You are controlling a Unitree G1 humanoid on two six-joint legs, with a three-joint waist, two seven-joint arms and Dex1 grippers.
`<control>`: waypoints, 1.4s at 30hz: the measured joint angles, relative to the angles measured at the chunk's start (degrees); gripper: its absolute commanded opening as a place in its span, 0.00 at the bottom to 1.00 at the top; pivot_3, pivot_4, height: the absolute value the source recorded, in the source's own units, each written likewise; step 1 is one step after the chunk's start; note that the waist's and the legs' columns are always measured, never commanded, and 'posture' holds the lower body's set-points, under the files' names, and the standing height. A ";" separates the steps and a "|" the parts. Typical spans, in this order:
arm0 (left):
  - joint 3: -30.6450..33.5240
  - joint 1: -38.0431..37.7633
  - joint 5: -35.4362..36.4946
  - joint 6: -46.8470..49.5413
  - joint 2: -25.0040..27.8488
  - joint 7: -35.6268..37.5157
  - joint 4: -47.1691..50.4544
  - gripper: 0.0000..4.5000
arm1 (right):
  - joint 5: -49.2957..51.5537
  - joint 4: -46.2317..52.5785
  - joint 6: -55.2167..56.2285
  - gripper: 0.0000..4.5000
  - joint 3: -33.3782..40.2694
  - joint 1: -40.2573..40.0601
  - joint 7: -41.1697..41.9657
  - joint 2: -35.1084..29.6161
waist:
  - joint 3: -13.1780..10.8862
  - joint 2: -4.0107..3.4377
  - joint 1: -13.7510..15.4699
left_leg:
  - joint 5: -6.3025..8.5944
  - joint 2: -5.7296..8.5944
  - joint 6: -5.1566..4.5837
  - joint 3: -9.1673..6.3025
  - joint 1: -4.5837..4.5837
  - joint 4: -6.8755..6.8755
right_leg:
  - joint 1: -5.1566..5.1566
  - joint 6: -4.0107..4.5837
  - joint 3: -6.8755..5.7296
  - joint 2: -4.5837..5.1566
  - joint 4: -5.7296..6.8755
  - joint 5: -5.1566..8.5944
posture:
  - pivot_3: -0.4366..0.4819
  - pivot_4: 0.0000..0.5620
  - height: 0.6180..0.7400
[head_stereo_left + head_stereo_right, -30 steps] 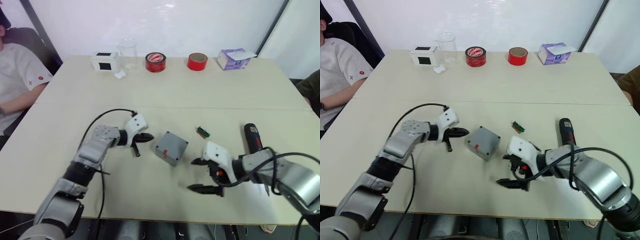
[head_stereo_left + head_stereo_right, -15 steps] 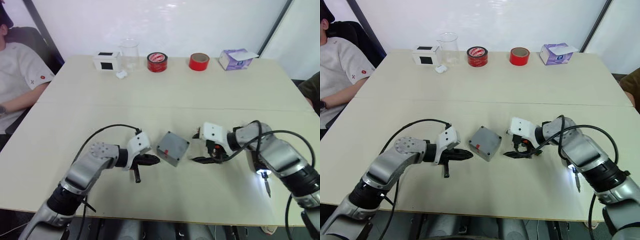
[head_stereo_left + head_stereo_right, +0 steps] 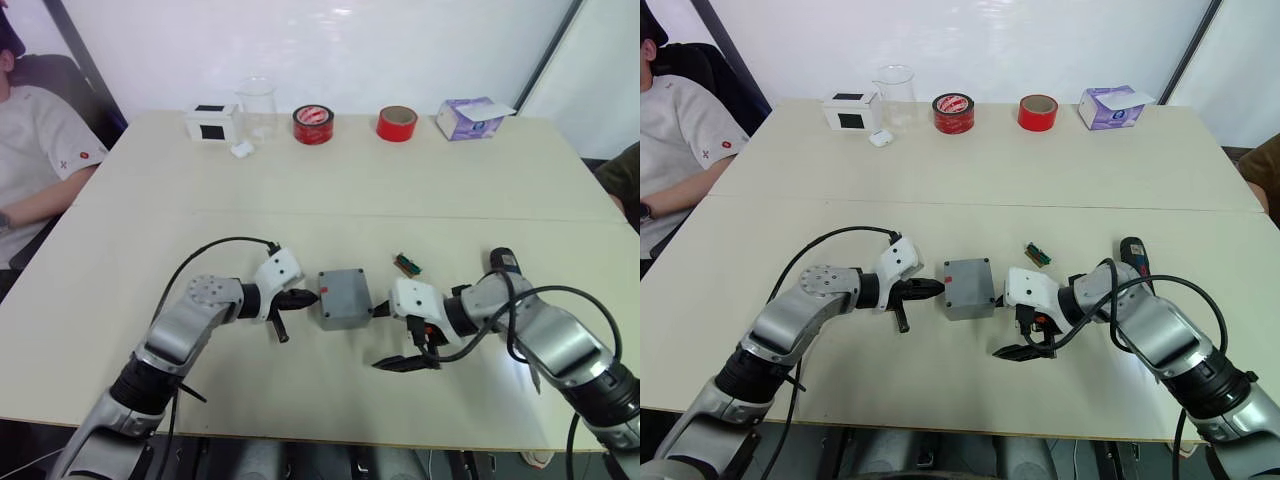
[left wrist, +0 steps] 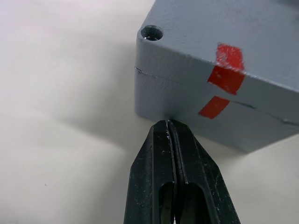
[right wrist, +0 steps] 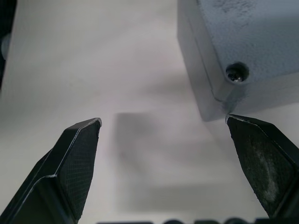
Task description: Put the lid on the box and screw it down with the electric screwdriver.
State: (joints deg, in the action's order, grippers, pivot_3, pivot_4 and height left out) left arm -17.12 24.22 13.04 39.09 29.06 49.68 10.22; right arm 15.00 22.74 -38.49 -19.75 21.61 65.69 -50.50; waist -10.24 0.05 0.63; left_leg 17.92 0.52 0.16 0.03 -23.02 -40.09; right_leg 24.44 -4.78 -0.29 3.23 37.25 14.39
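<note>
While the small square grey metal box (image 3: 344,297) is sitting lidded at table centre, left gripper (image 3: 300,297), fingers pressed together and empty, is touching its left side; right gripper (image 3: 388,335), spread wide and empty, is flanking it; uneven nudging risks skewing the lid (image 4: 224,28)

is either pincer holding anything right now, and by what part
Nothing is held. The left pincer is shut, its tips against the box side, near the bottom. The right pincer is open, one finger by a box corner.
</note>
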 measured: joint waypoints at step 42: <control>15.10 6.50 25.08 17.83 9.75 7.78 12.70 0.00 | 11.92 1.35 -13.47 0.48 35.75 -19.95 -21.57 5.55 | 0.01 0.01 -0.08 | 0.00 0.02 0.00 0.01 0.08 0.01 | -0.10 0.00 0.01 -0.07 0.02 0.00 | 0.48 0.27 1.00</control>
State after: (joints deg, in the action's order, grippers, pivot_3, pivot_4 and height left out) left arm -2.02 30.72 38.12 56.91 38.81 57.46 22.92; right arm 26.92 24.09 -51.96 16.00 1.66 44.12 -44.96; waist -10.23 0.06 0.54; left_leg 17.92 0.54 0.16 0.04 -22.93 -40.08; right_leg 24.34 -4.78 -0.27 3.16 37.26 14.39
